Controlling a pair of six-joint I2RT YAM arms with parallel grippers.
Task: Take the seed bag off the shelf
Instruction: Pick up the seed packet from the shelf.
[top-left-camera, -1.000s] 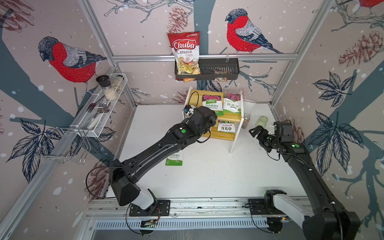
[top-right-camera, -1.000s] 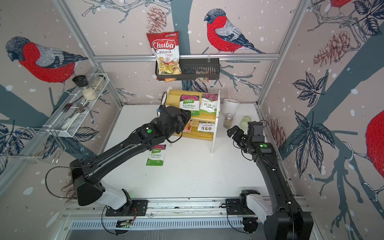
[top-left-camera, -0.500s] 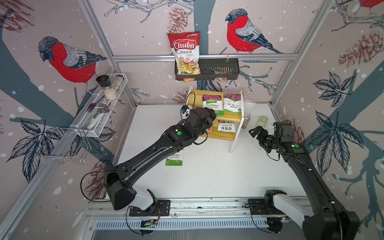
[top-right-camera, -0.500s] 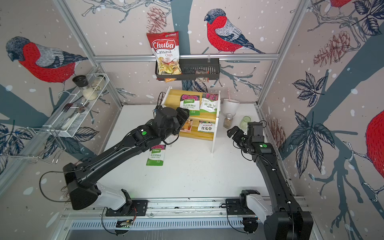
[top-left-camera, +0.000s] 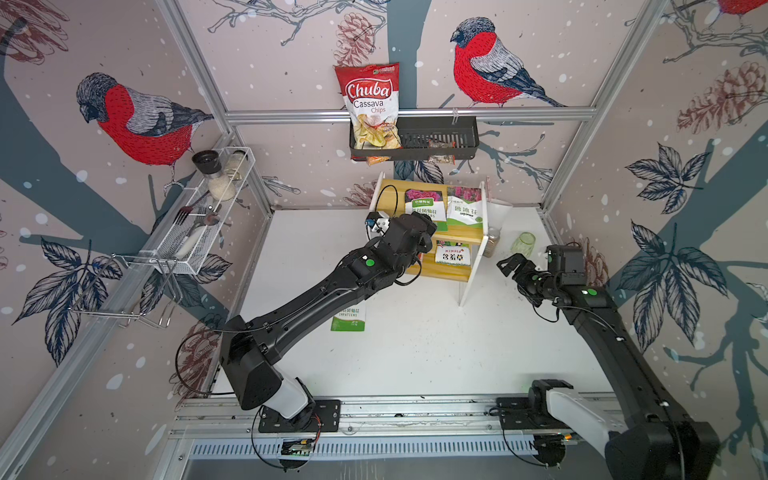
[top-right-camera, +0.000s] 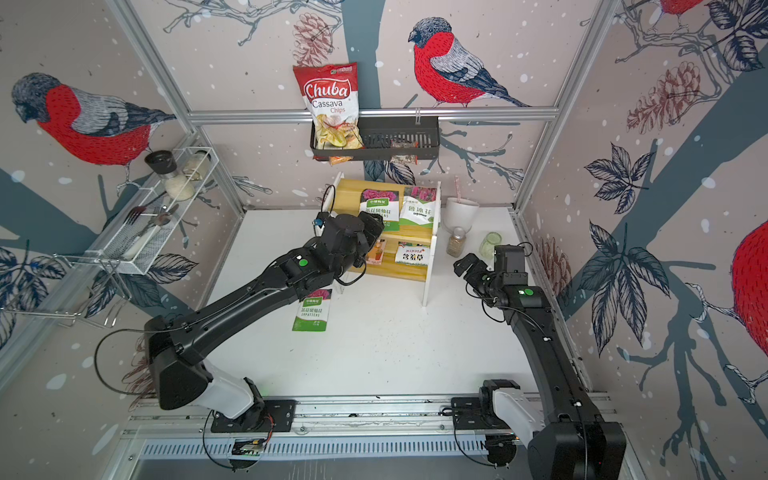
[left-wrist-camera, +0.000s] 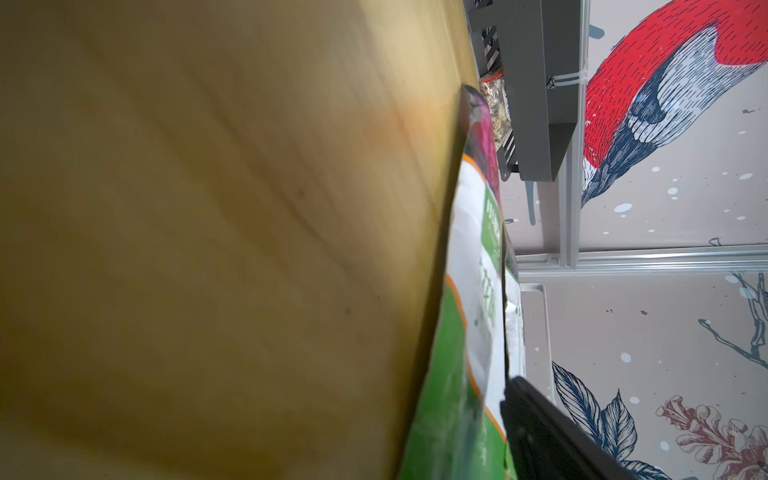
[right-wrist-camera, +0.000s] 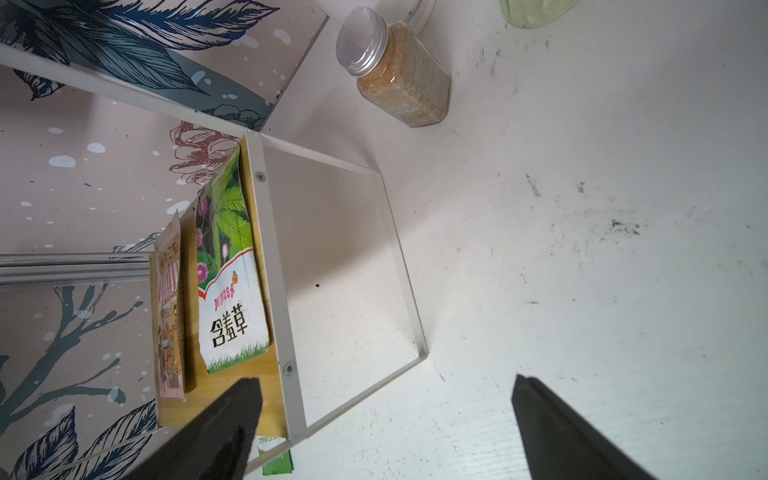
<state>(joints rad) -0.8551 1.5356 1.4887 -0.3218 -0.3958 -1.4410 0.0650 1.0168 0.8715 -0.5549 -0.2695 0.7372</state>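
The shelf (top-left-camera: 434, 272) of yellow boards stands at the back of the table. Two seed bags (top-left-camera: 424, 206) (top-left-camera: 465, 209) lean on its upper tier, and a mimosa seed bag (top-left-camera: 453, 256) (right-wrist-camera: 230, 286) stands on the lower one. Another seed bag (top-right-camera: 311, 312) lies flat on the table. My left gripper (top-right-camera: 373, 232) is at the upper tier's left front and stands open. In the left wrist view one finger (left-wrist-camera: 540, 428) lies beside a green seed bag's edge (left-wrist-camera: 453, 374), and the board (left-wrist-camera: 208, 228) hides the other. My right gripper (top-left-camera: 509, 264) (right-wrist-camera: 384, 384) hangs open and empty, right of the shelf.
A black wall basket (top-left-camera: 440, 135) holds a Chuba chips bag (top-left-camera: 371, 106) above the shelf. A white wire rack (top-left-camera: 210, 216) juts from the left wall. A spice jar (top-left-camera: 492, 246) (right-wrist-camera: 401, 75), a green glass (top-left-camera: 523, 242) and a white cup (top-right-camera: 459, 212) stand right of the shelf.
My left gripper's jaws have spread at the shelf's upper tier, and that arm's elbow swung out and back a little. The right arm and the bags have not moved.
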